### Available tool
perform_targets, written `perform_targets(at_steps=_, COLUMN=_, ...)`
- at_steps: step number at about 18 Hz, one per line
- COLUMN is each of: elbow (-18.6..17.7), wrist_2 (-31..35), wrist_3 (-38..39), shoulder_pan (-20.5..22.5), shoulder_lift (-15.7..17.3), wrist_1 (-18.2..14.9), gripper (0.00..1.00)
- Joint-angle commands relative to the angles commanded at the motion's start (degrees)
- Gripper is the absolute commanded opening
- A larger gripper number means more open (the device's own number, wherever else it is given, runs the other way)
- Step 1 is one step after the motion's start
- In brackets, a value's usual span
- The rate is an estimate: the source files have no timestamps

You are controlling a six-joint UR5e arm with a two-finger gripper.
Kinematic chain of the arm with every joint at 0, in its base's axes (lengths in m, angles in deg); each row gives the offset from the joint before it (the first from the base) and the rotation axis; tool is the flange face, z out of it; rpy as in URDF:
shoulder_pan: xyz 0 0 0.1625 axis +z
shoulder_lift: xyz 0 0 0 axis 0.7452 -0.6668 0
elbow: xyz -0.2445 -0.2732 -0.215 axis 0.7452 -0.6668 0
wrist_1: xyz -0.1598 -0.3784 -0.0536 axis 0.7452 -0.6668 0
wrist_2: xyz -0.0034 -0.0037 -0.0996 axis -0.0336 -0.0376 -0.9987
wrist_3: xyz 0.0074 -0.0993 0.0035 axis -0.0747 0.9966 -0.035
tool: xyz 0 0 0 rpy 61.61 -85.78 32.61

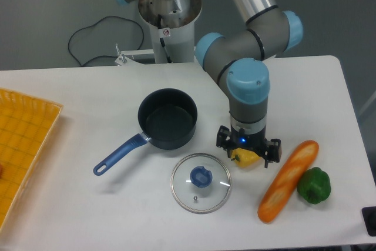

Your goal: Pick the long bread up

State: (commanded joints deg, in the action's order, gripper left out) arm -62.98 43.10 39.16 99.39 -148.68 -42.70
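Long bread [288,181] flat on table [88,210], diagonal, beside green pepper [314,185]. Gripper [249,154] above yellow pepper [247,158], left of bread's upper end, not touching it. Finger spacing: wide open. Nothing visibly held.

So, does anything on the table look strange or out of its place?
Only small things: the glass lid lies on the table beside the pot, not on it, and the gripper hangs over the yellow pepper, not the long bread.
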Motion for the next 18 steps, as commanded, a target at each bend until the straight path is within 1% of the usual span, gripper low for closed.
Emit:
perform_targets(at_steps=2, elbow=0.8, wrist_2=-2.3, wrist_3=-0.1, shoulder_pan=0.6, shoulder_lift=-1.3, wrist_1=1.5, gripper=1.0)
perform_targets(at_steps=4, elbow=1.3, wrist_2=-4.9, wrist_3=-0.2, shoulder_pan=1.6, shoulder_lift=-2.5, wrist_1=1.8, gripper=1.0)
perform_targets(at_steps=7, elbow=2.4, wrist_2=-4.8, wrist_3=-0.3, shoulder_pan=1.8, shoulder_lift=-5.0, wrist_1=2.8, gripper=1.0)
perform_targets(at_steps=10, elbow=3.0, wrist_2=-4.8, wrist_3=-0.8, shoulder_pan=3.2, shoulder_lift=-6.7, wrist_1=3.8, gripper=1.0)
perform_targets(at_steps=12, elbow=2.6, wrist_2=-4.8, wrist_3=-3.4, shoulder_pan=4.0, shoulder_lift=-6.7, wrist_1=3.7, gripper=1.0)
perform_targets(at_steps=15, elbow=2.6, wrist_2=-4.8, wrist_3=-4.6, shoulder_pan=4.8, shoulder_lift=-6.7, wrist_1=3.6, gripper=0.99)
perform_targets(at_steps=18, elbow=2.1, wrist_2=-4.6, wrist_3=-7.6, shoulder_pan=6.1, shoulder_lift=-6.7, wrist_1=3.3, gripper=0.99)
